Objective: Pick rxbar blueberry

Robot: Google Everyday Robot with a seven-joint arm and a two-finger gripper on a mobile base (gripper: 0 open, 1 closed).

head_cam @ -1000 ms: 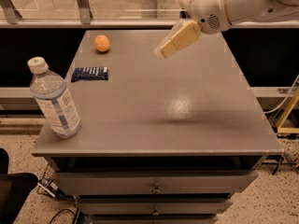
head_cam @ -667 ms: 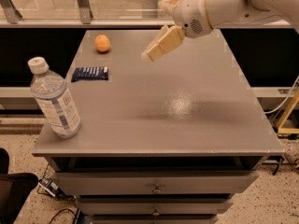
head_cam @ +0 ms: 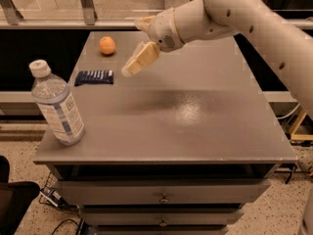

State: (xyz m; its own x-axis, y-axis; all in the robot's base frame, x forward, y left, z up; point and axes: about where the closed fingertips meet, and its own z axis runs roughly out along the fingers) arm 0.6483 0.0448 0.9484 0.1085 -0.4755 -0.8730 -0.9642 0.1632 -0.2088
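Camera view, single entry.

Item 1: rxbar blueberry (head_cam: 94,77). A dark navy wrapper with pale lettering lies flat on the left rear part of the grey table (head_cam: 195,126), long side running left to right. It lies between the orange fruit (head_cam: 107,45) behind it and the water bottle (head_cam: 56,106) in front, apart from both.

Handling, as a judgement: light, slightly pliable and thin. The foil skin is probably slick and apt to slide on the smooth top. It lies low, so the hold wants to come from above, across the short width near the middle, pressed close to the surface.

Item 2: gripper (head_cam: 139,58). Tan, on the end of the white arm, it hangs above the table to the right of the bar and just in front of the fruit, angled down and left. It touches nothing and holds nothing. It is parted wide.

Item 3: drawers (head_cam: 164,197), under the tabletop, closed.
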